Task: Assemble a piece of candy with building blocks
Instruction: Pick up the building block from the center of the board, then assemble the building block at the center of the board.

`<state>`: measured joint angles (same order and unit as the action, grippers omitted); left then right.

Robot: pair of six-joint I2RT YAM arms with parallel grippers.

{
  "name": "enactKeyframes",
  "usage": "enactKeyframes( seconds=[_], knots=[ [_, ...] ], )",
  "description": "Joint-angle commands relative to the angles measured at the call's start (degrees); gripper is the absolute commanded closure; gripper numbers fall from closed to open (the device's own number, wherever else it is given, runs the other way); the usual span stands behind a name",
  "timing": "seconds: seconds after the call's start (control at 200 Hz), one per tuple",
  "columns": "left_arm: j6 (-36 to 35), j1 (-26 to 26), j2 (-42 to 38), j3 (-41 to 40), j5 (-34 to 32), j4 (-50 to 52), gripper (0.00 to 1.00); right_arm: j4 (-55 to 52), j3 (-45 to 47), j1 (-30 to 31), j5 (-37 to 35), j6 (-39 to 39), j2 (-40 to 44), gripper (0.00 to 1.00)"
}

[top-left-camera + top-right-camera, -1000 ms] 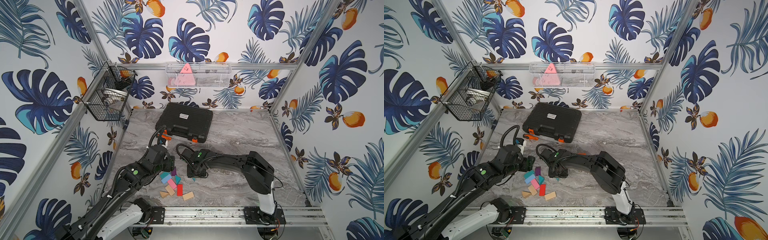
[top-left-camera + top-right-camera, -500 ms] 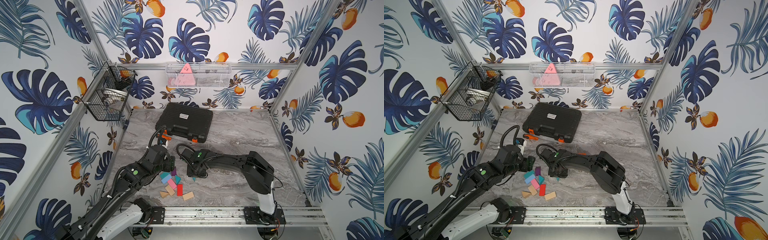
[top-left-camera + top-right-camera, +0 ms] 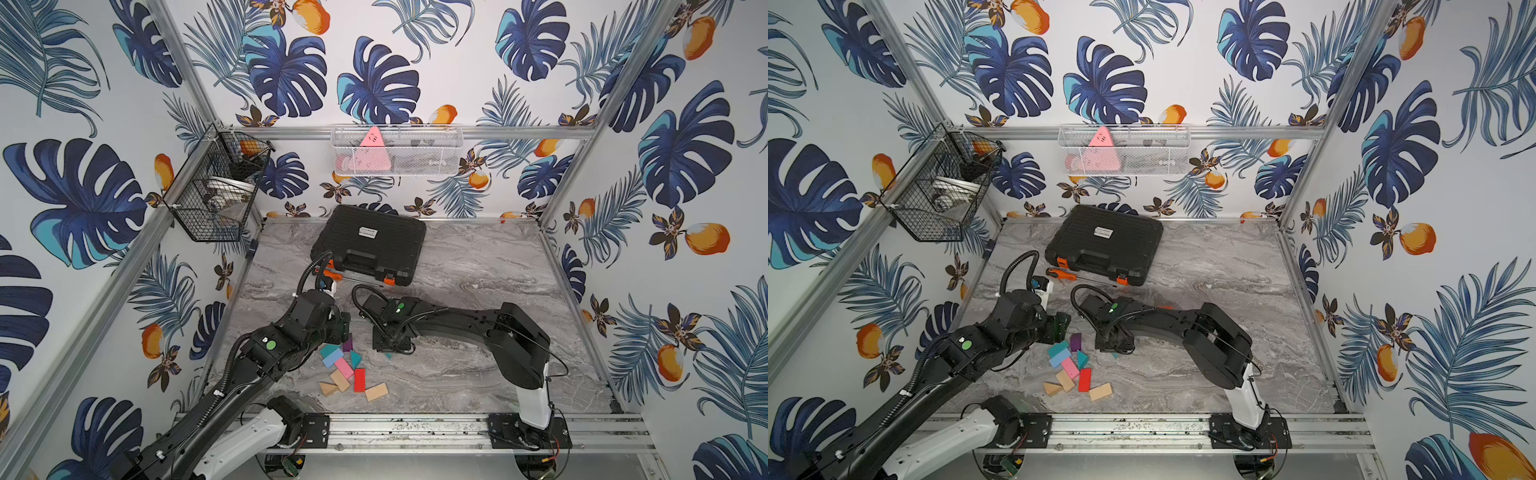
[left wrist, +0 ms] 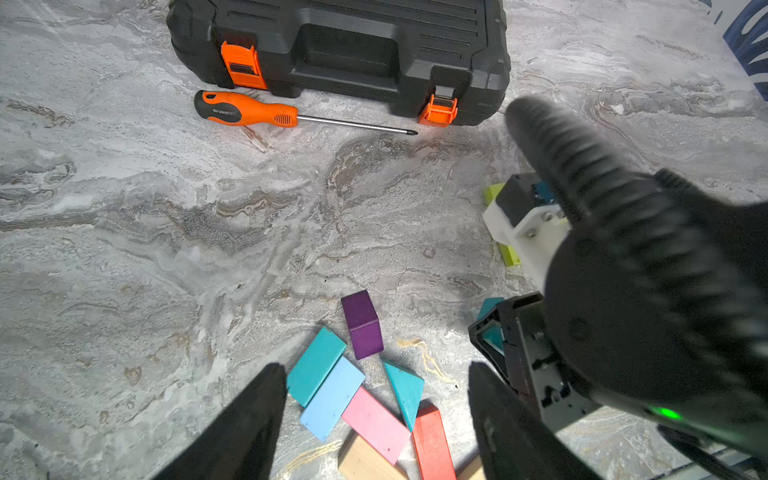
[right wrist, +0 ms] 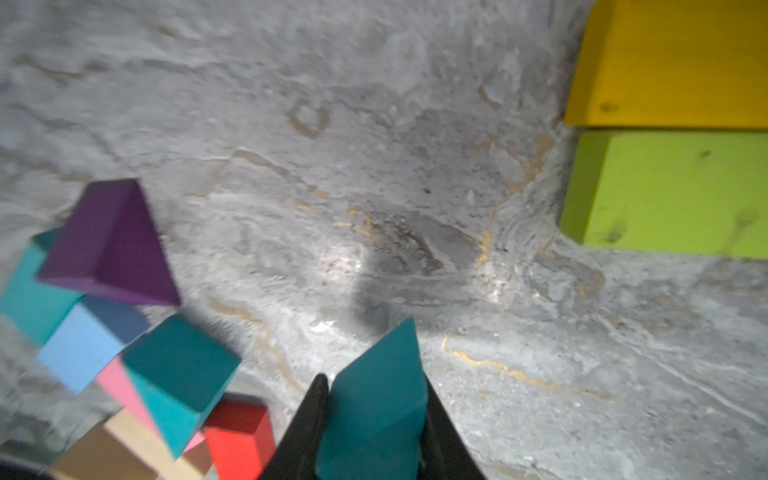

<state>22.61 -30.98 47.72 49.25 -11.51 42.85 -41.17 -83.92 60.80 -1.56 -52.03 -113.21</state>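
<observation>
The teal wedge is pinched between the two black fingers of the right gripper, which are closed against its flat sides with the apex pointing away from the wrist. This hold is judged to be chosen so that the sloped end can be presented to the brick pair ahead. Whether the wedge is clear of the table or resting on it cannot be told, since the wrist view is blurred and the top views are masked by the arm. The yellow brick and green brick lie flat with long sides touching, apart from the pile. They are taken to be the candy's body, with wedges needed at the ends as wrapper twists. The other building blocks lie in a loose cluster near the front rail, between the two arms. The left gripper is held above that cluster with jaws spread and nothing between them, presumably staged for a next pick. The tool case and screwdriver lie behind and are not involved.
</observation>
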Motion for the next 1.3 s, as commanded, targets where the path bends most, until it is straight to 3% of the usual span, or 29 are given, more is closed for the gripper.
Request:
enactKeyframes(
  seconds=[0.0,0.145,0.235,0.31,0.5,0.635,0.741,0.961,1.296],
  knots=[
    [-0.46,0.12,-0.05,0.01,-0.01,-1.05,0.26,0.06,-0.54,-1.16,1.07,9.08,2.67,0.82],
    [-0.37,0.05,-0.26,-0.06,-0.19,-0.94,0.26,-0.62,0.42,-8.66,0.24,26.9,9.67,0.84],
    [-0.37,0.12,-0.44,-0.04,-0.4,-0.93,0.26,-0.06,1.63,-18.02,9.54,41.1,13.17,0.84],
    [-0.39,0.09,-0.45,-0.12,-0.36,-0.93,0.26,-1.44,0.56,-22.51,9.43,52.17,14.88,0.85],
    [-0.42,0.12,0.06,-0.03,-0.36,-0.86,0.26,-1.16,1.56,-26.69,10.06,83.7,13.93,0.84],
    [-0.38,0.1,-0.09,-0.21,-0.2,-0.93,0.26,-7.4,-3.61,-27.31,9.78,97.38,7.09,0.83],
    [-0.39,0.13,0.17,-0.21,-0.2,-0.98,0.26,-9.67,-8.06,-27.47,6.65,101.34,1.52,0.83],
    [-0.52,0.13,0.49,-0.21,-0.09,-0.97,0.26,-9.49,-11.92,-28.79,6.83,109.11,-5.11,0.82],
    [-0.72,0.1,0.86,-0.21,0.5,-1.14,0.27,-11.92,-16.6,-29.86,7.6,113.23,-11.84,0.79]
  ],
)
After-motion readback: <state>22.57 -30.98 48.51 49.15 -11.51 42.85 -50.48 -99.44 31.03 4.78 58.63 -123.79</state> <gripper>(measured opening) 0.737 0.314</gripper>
